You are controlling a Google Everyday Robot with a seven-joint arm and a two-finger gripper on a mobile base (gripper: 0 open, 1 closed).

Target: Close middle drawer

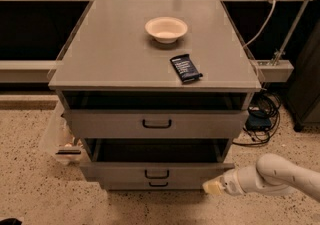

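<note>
The middle drawer [120, 171] sits second from the top in the cabinet [70, 94] and is pulled out, further than the lowest drawer [125, 185] beneath it. Its front is a low, flat strip of grey metal with a matte finish. A small dark loop handle [156, 173] sits at the centre, and a dark open cavity shows behind the front. The top drawer [110, 125] of the cabinet is also pulled out; its front is taller and its handle is bigger.

The tool [212, 186] is at the cabinet's lower right front corner, just beside the right end of the middle drawer's front. Whether it touches the front cannot be told, but it is pressed together. Its tip is pale yellowish and blunt, on a smooth, rounded white arm [280, 174] that comes in from the cabinet's right.

On the cabinet's smooth grey surface [110, 54] stand a shallow, round cream bowl [166, 29] and, nearer the front edge, a flat dark rectangular packet [186, 68]. The cabinet stands on a speckled floor [30, 179].
</note>
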